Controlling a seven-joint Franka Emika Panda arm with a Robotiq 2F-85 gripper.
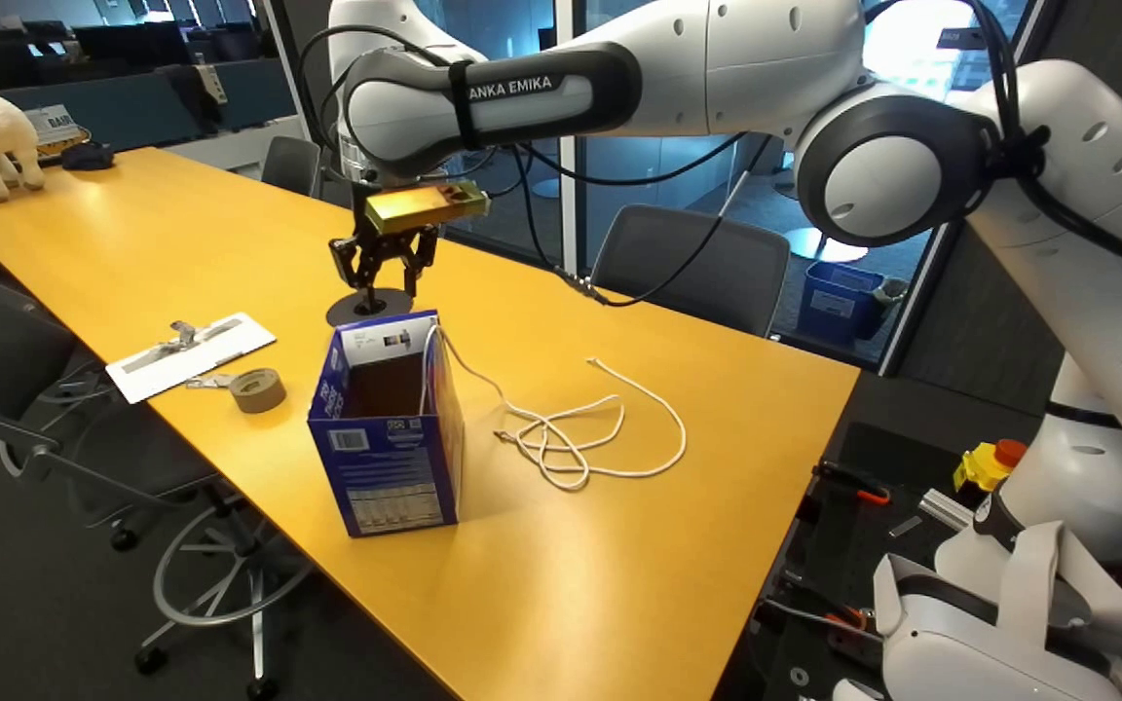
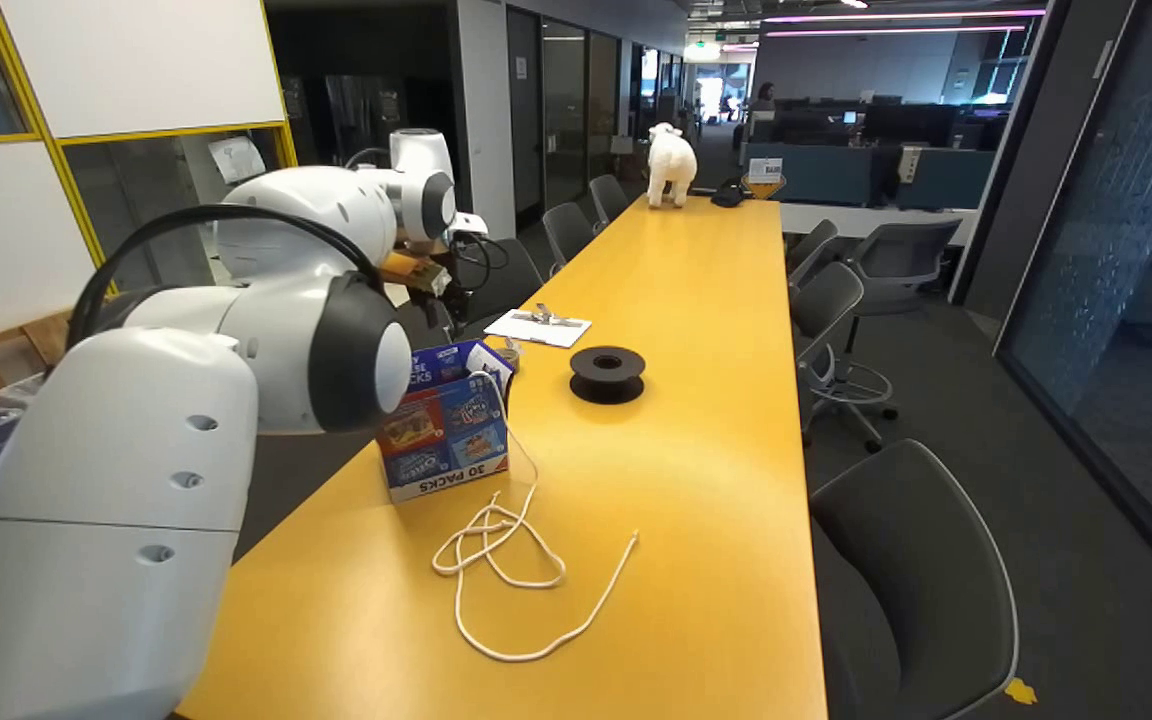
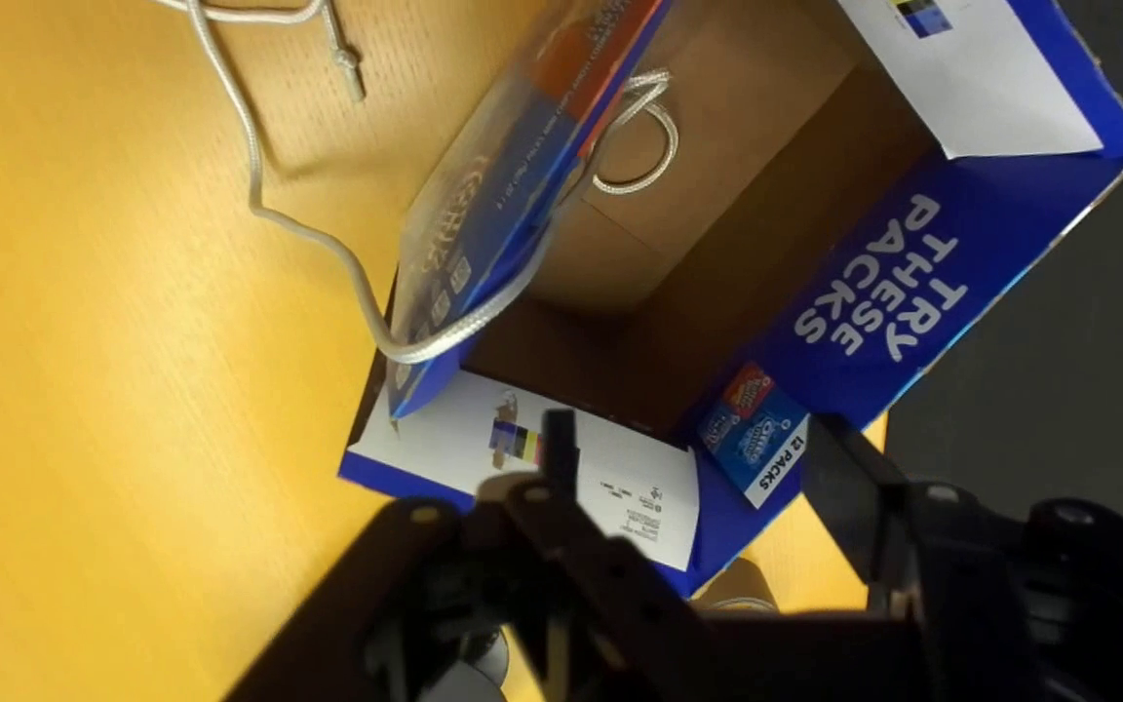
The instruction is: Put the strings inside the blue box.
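The pincer [image 1: 391, 298] is spread apart above the blue box [image 1: 389, 462], open-topped near the bench's [image 1: 610, 570] long edge, maybe so the strings [image 3: 406, 353] can drop in. Some hangs inside; most lies toward the short edge.

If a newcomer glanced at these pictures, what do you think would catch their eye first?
Probably the large white robot arm, spanning the upper part of an exterior view above the yellow table. Next, the upright, open-topped blue box near one edge of the table, with a white cord draped over its rim, partly inside and partly looped on the table. At the table's far end, a fluffy white toy animal also stands out.
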